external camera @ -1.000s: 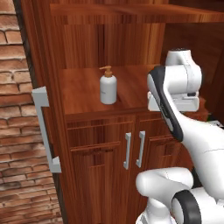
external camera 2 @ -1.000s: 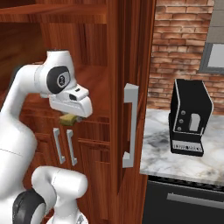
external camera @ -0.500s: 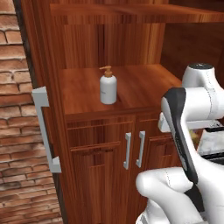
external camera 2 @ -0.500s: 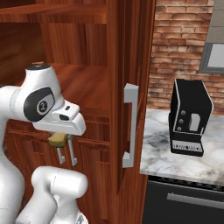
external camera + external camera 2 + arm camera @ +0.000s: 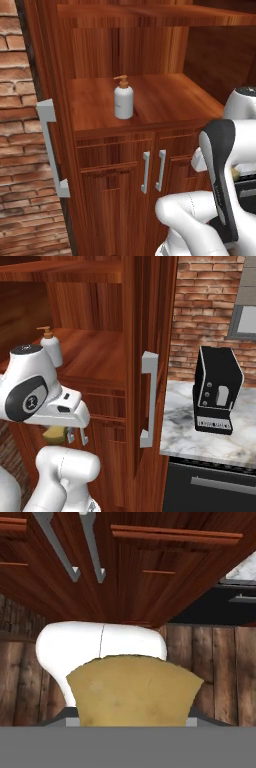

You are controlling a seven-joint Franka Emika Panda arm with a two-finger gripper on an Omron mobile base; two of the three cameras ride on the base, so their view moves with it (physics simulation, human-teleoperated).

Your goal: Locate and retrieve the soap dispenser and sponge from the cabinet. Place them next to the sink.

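We see jaws clamped on the sponge [image 5: 134, 691] | soap dispenser [image 5: 123, 98] upright on cabinet [image 5: 120, 195] shelf | lower doors shut

soap dispenser [image 5: 123, 98] on cabinet [image 5: 165, 100] shelf above two lower doors, sponge [image 5: 134, 692] in gripper [image 5: 59, 432] at dispenser's 6 o'clock, coffee machine [image 5: 216, 390] on counter [image 5: 185, 431] at cabinet's 3 o'clock

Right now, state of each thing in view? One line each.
gripper: shut on the sponge.
sponge: held, off the shelf.
soap dispenser: upright on the cabinet shelf, untouched.
lower cabinet doors: closed.
tall side door: swung open.
coffee machine: upright on the marble counter.
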